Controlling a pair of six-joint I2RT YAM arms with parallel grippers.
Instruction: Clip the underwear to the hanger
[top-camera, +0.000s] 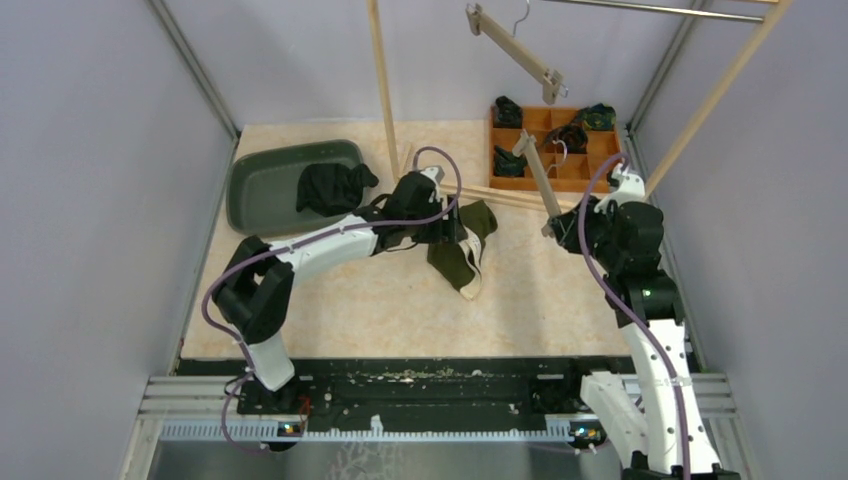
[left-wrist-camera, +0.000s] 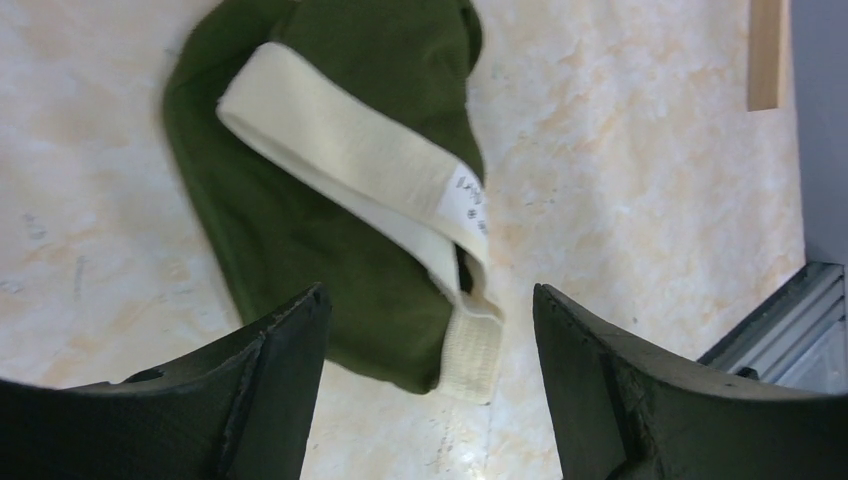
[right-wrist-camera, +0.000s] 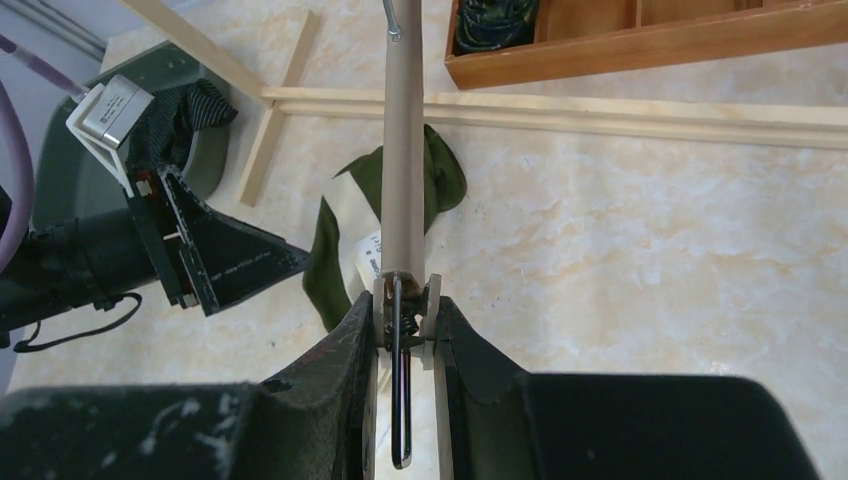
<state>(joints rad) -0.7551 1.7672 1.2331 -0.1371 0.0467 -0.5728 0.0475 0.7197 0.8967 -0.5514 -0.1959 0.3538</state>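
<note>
The green underwear (top-camera: 462, 252) with its cream band lies crumpled on the table (top-camera: 560, 300), near the middle. The left claw (left-wrist-camera: 425, 300) hangs just over it from the 9 o'clock side, fingers wide, holding nothing. At 2 o'clock the right claw (right-wrist-camera: 405, 320) pinches narrow on the clip end of a wooden hanger (top-camera: 538, 178), which tilts up. A wooden box (top-camera: 580, 165) of rolled clothes sits at 1 o'clock. A green tray (top-camera: 265, 190) with a dark cloth (top-camera: 330, 187) sits at 10 o'clock.
</note>
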